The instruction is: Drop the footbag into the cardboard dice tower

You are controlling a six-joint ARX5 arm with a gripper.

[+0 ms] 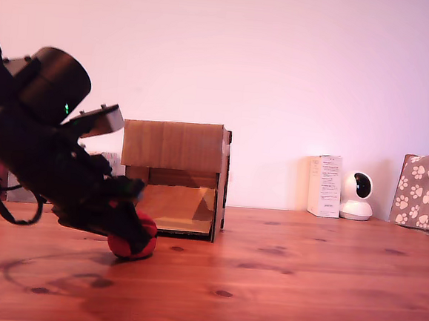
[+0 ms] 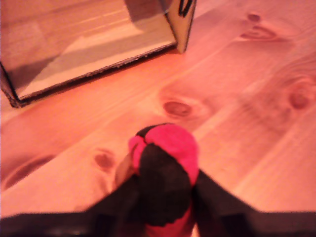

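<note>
place: home room | evidence: knotty wooden table point(image 1: 301, 286), indoor security camera point(image 1: 358, 196) and paw-print box point(image 1: 424, 190) seen beside it

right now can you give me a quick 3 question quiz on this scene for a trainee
1. True or false: the footbag is already inside the cardboard dice tower.
2. Multiple choice: in the wrist view, the gripper is
A. open and well clear of the footbag
B. closed on the footbag, one finger either side
C. gripping the tower's edge
3. Short answer: in the exterior view, which object stands between the white carton and the paw-print box?

Key: 1 false, it sits low at the wooden table in front of the tower's opening. 2 B. 3 the small white camera.
</note>
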